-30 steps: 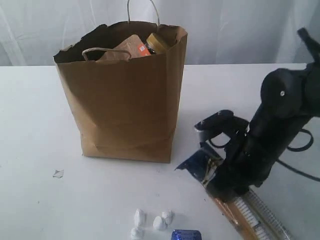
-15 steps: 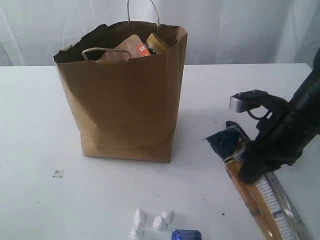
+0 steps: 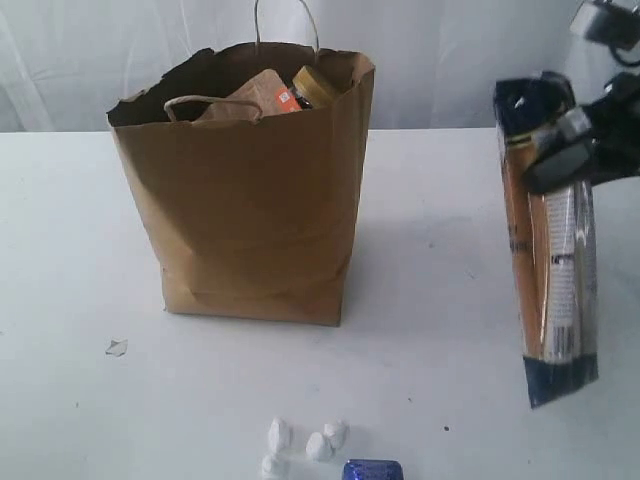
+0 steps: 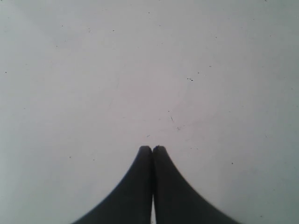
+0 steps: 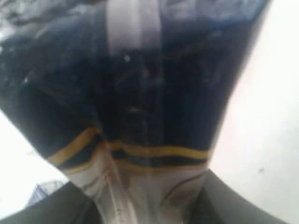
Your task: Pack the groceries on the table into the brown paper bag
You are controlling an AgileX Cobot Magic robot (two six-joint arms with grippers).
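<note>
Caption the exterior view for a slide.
Right gripper holds the flat blue-orange spaghetti packet upright beside the tall brown paper bag on the white tabletop.

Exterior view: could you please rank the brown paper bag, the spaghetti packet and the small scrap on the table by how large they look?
1. brown paper bag, clearly the largest.
2. spaghetti packet, long but narrow; it hangs in the air, perhaps nearer the camera.
3. scrap, tiny.

Bag [image 3: 250, 210] recorded as plain brown; packet [image 3: 550, 260] dark blue at ends, orange along side; desk [image 3: 60, 260] white, faintly speckled.
</note>
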